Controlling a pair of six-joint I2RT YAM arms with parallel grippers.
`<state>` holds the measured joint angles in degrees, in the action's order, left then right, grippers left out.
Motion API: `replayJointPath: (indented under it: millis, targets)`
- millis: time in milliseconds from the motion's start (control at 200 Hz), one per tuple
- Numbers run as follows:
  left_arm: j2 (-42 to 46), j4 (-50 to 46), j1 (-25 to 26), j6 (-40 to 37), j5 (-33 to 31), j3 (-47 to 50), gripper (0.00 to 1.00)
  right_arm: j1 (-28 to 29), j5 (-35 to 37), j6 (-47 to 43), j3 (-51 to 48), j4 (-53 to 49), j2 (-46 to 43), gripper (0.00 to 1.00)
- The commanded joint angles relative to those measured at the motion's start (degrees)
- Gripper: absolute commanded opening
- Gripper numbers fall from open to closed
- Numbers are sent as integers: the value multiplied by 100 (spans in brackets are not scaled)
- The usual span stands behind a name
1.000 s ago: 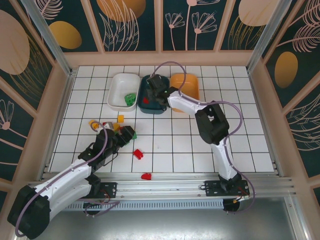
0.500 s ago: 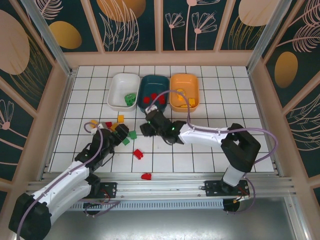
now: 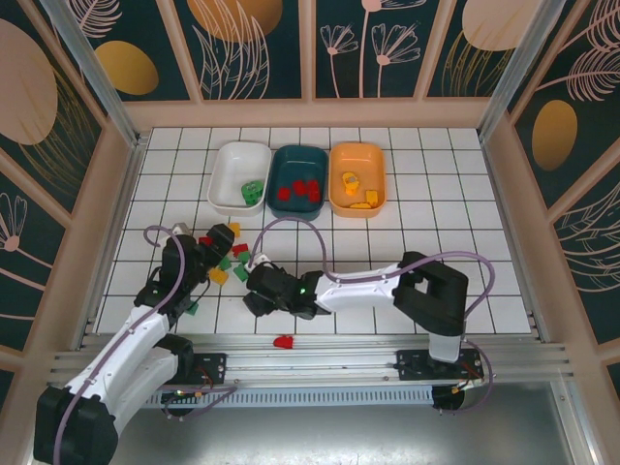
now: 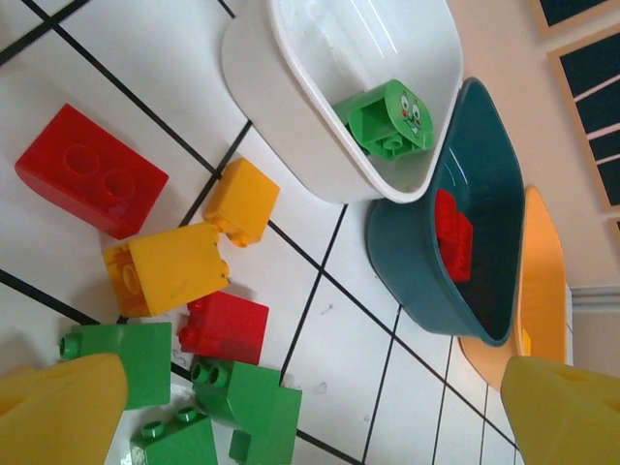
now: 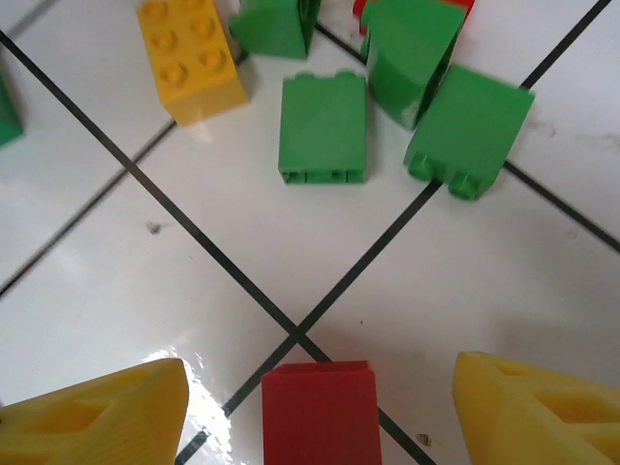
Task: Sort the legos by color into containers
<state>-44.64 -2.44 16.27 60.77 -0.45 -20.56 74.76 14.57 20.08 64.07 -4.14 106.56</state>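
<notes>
A pile of legos (image 3: pixel 225 258) in red, green and yellow lies left of centre, and one red lego (image 3: pixel 283 341) sits alone near the front edge. My left gripper (image 3: pixel 201 262) hovers open over the pile. In its wrist view the left gripper (image 4: pixel 310 426) frames green bricks (image 4: pixel 247 407), two red ones (image 4: pixel 225 326) and two yellow ones (image 4: pixel 170 269), gripping none. My right gripper (image 3: pixel 255 293) is low on the floor, open. A red brick (image 5: pixel 320 417) stands between its fingers (image 5: pixel 97 412), touching neither. The white tray (image 3: pixel 225 170), teal tray (image 3: pixel 281 160) and orange tray (image 3: pixel 339 160) line the back.
The white tray holds a green brick (image 4: pixel 387 116), the teal tray red ones (image 4: pixel 452 232), the orange tray yellow pieces (image 3: pixel 360 194). Green bricks (image 5: pixel 325 126) and a yellow brick (image 5: pixel 189 58) lie just beyond the right gripper. Wooden walls surround the tiled floor.
My right arm swung from the teal tray down to the floor by the red brick, its jaws widening. My left gripper drew back left over the pile; some bricks shifted.
</notes>
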Motion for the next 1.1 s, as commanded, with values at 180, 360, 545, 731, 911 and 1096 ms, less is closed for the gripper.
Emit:
replayJointPath:
  millis: [180,360,545,731,911,1096]
  targets:
    - [64,59,-34,-82,347,21,99,127,727,172,459,-544,598,56]
    - [140,-29,-36,-153,316,-53,99,115,817,156,353,-459,474,23]
    - [154,-1,-36,-154,310,-65,99,-250,882,34,164,-221,45,17]
    - [162,203,-29,-112,444,98,99,-1249,785,-260,42,170,-498,17]
    - [71,448,-33,-79,714,251,99,-2236,631,-436,219,471,-576,16]
    - [-134,770,-13,-29,1054,382,98,-3068,386,-481,734,718,-67,17]
